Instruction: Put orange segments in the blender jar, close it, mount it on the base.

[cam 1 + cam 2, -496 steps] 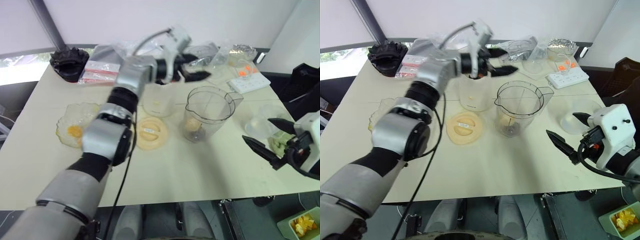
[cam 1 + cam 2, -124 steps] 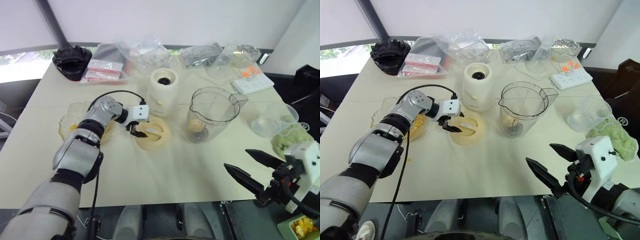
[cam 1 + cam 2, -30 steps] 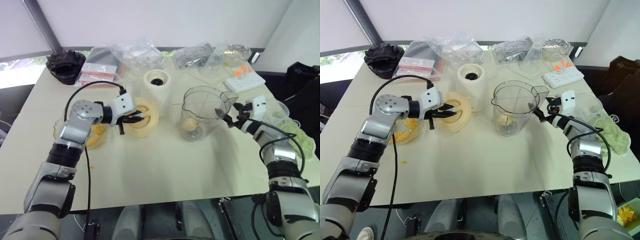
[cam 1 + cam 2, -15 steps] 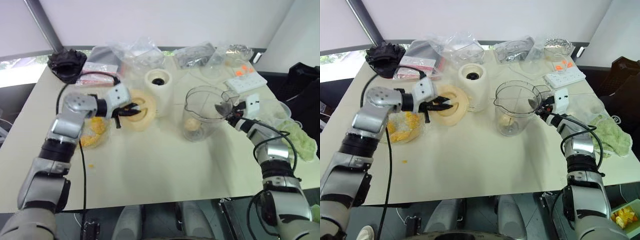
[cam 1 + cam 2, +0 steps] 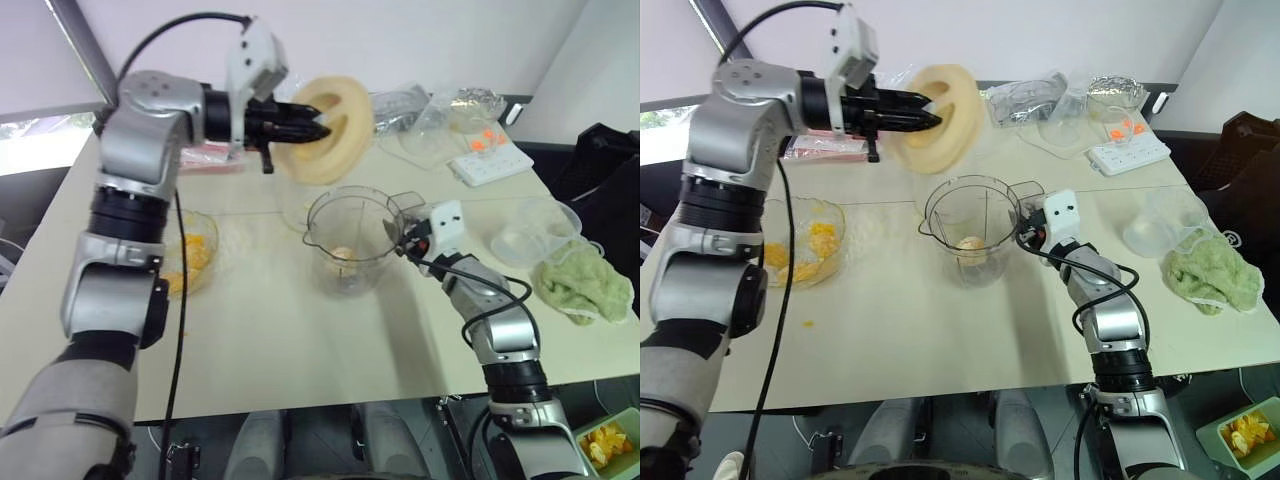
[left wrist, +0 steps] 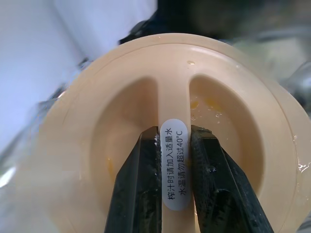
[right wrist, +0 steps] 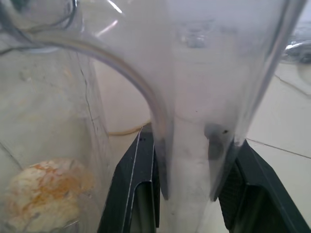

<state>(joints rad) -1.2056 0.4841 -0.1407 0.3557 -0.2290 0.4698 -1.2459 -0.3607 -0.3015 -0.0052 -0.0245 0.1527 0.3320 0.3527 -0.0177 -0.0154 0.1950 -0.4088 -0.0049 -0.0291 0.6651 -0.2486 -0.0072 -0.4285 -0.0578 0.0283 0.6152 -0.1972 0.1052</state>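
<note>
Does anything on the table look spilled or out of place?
A small orange bit lies loose on the table, in front of the glass dish holding the orange segments. Nothing else looks spilled.

Left arm raised high, elbow bent, forearm reaching across toward the right. Left gripper points roughly level, its two black fingers clamped on the centre rib of the lid, which hangs tilted in the air. Right arm low, forearm angled forward and left. Right gripper level, fingers closed on the jar handle.
</note>
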